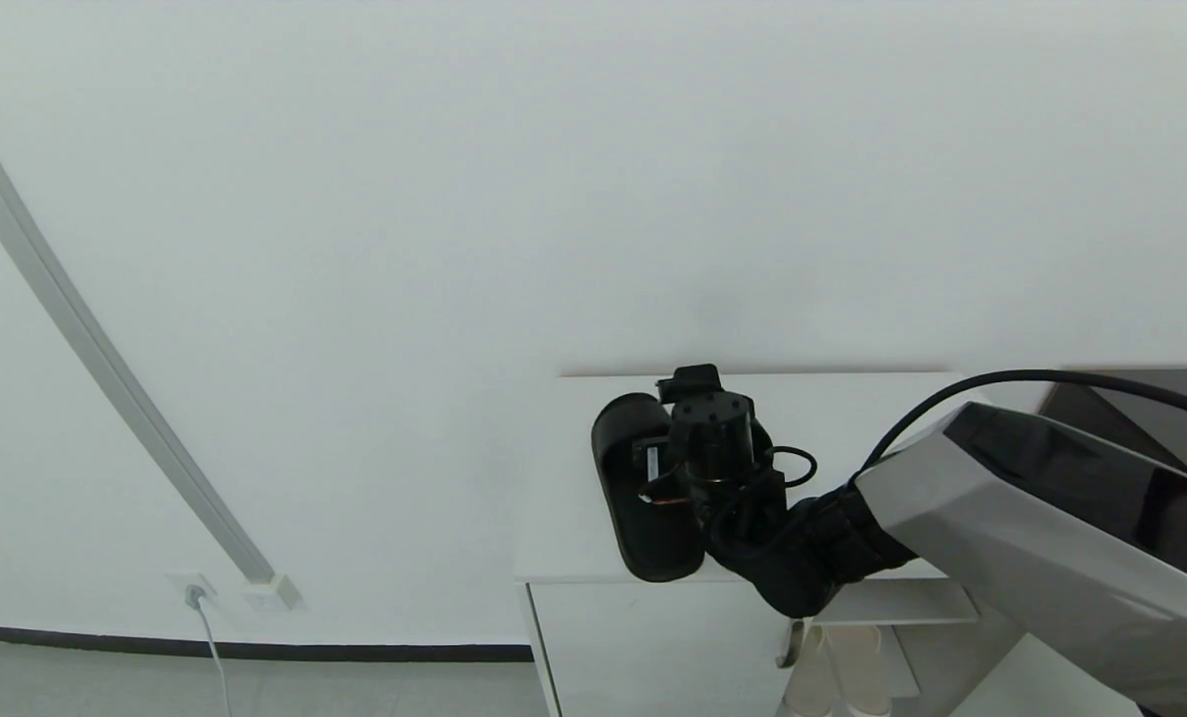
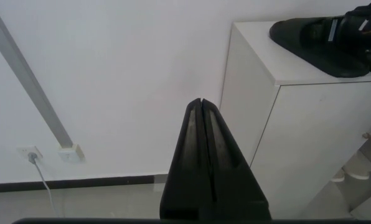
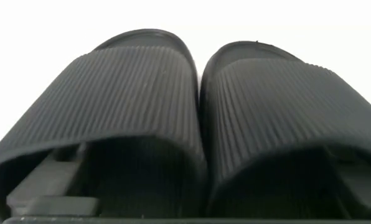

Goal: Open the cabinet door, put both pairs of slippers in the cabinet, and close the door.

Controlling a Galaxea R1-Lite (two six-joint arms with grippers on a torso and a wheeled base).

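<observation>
Head view: slippers [image 1: 641, 503] on cabinet [image 1: 857, 403] by wall [image 1: 454, 199]; R pincer [image 1: 659, 464] apart, L pincer [image 2: 201, 107] together.

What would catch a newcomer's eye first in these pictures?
A pair of black slippers lies on top of the white cabinet, with the right end effector pushed in under their straps. Lower down, pale slippers sit inside the cabinet. The left end effector hangs shut off to the cabinet's side.
</observation>
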